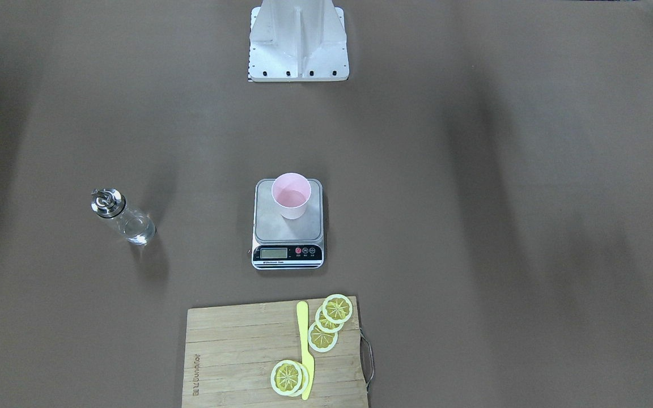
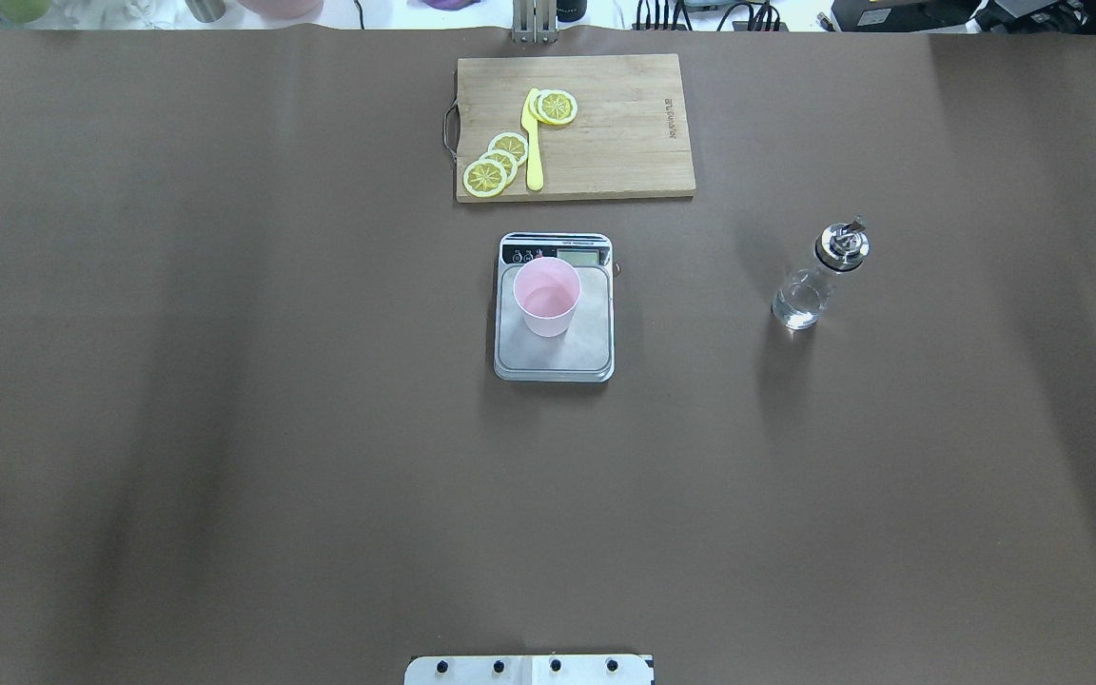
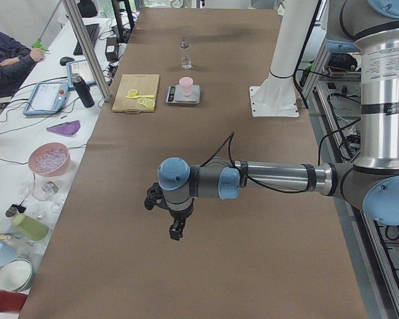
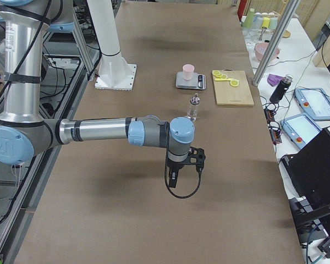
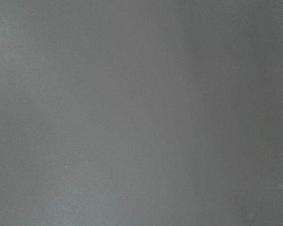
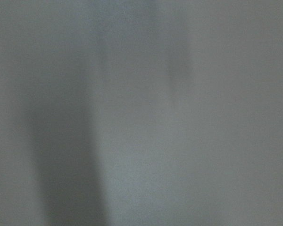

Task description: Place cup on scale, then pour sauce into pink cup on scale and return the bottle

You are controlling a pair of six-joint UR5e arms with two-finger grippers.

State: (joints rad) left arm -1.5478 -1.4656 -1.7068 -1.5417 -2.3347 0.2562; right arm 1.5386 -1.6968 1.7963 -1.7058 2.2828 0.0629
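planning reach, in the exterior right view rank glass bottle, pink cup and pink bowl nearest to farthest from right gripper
1. clear glass bottle with metal spout, closest, ahead of right gripper
2. pale pink cup, on steel scale
3. pink bowl, far side table

I see the bench (image 2: pixel 225 428) matt brown, paper-like; the scale (image 2: pixel 557 357) platform is brushed steel, dull sheen; cup (image 2: pixel 548 300) smooth pink plastic; bottle (image 2: pixel 805 295) clear glossy glass, shiny metal spout; cutting board (image 2: pixel 624 143) pale grained wood.
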